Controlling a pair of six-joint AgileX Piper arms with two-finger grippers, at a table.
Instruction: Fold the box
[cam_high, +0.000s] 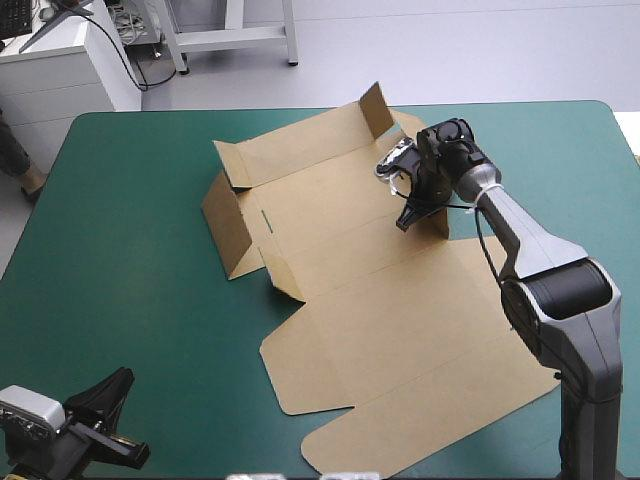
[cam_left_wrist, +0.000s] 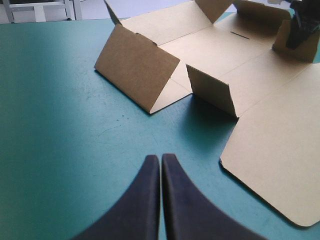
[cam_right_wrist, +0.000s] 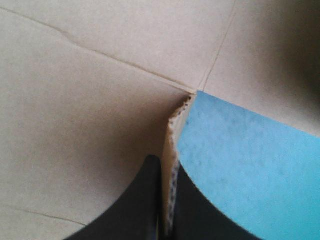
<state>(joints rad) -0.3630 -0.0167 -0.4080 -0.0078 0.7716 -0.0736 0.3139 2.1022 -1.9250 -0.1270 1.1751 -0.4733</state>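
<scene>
Holding one small raised flap (cam_left_wrist: 306, 53) by its thin edge, your right tool (cam_right_wrist: 162, 161) is pinched tight on the box (cam_high: 400, 330), which lies on the table (cam_high: 130, 250) and looks light but stiff, so bend it at creases, while your left tool (cam_left_wrist: 161, 158) sits empty, fingers (cam_left_wrist: 145, 200) together.

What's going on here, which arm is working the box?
The right claw is shut on a side flap of the brown box, holding it upright at the sheet's right edge. The left-side wall stands raised; the near lid panel lies flat. The left claw is shut and empty, over bare teal-green cover at the table's near left corner.
</scene>
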